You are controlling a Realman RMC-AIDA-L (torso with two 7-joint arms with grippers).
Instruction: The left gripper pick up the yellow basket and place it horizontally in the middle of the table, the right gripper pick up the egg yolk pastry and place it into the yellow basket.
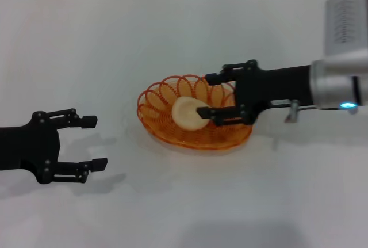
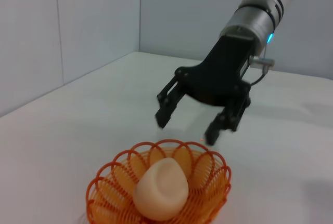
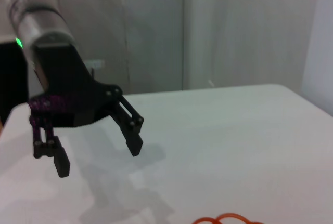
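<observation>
The yellow basket (image 1: 164,95) lies flat near the middle of the white table (image 1: 184,35). The egg yolk pastry (image 1: 186,114) rests inside it. My right gripper (image 1: 210,95) is open and hovers over the basket's right side, one finger close by the pastry. The left wrist view shows the right gripper (image 2: 187,129) raised above and behind the basket (image 2: 101,182), apart from the pastry (image 2: 160,190). My left gripper (image 1: 95,142) is open and empty, low over the table to the left of the basket. It also shows in the right wrist view (image 3: 99,159).
A grey wall runs along the table's far edge. A strip of the basket's rim (image 3: 229,219) shows at the edge of the right wrist view. Bare white table lies all round the basket.
</observation>
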